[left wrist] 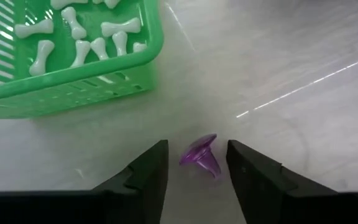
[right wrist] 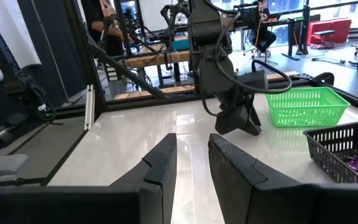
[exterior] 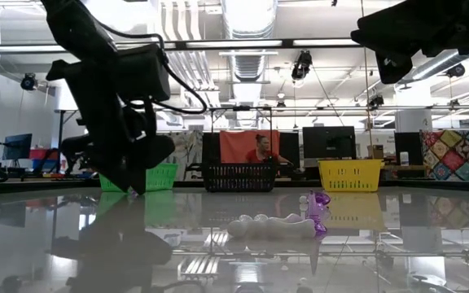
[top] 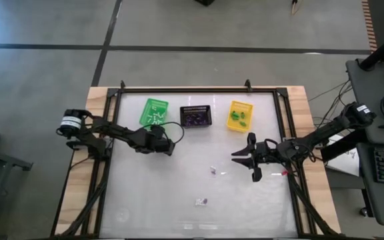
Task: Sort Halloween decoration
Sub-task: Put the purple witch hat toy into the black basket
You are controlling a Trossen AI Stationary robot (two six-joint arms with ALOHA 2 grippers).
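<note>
A small purple trinket (left wrist: pixel 201 157) of the Halloween decoration lies on the white table just in front of the green basket (left wrist: pixel 73 87), which holds several white bone-shaped trinkets (left wrist: pixel 79 43). My left gripper (left wrist: pixel 196 148) is open and tilted down over the purple trinket, one finger on each side, a thin gap showing at both. More trinkets lie loose mid-table (top: pixel 213 171) and nearer the front edge (top: pixel 201 201). My right gripper (top: pixel 245 160) hangs level above the table's right half, open with nothing between its fingers (right wrist: pixel 166 162).
Along the far edge stand the green basket (top: pixel 153 112), a black basket (top: pixel 196 117) with purple pieces inside, and a yellow basket (top: pixel 240 115). A dark frame (top: pixel 199 89) rims the table. A person sits in the room beyond (exterior: pixel 260 152).
</note>
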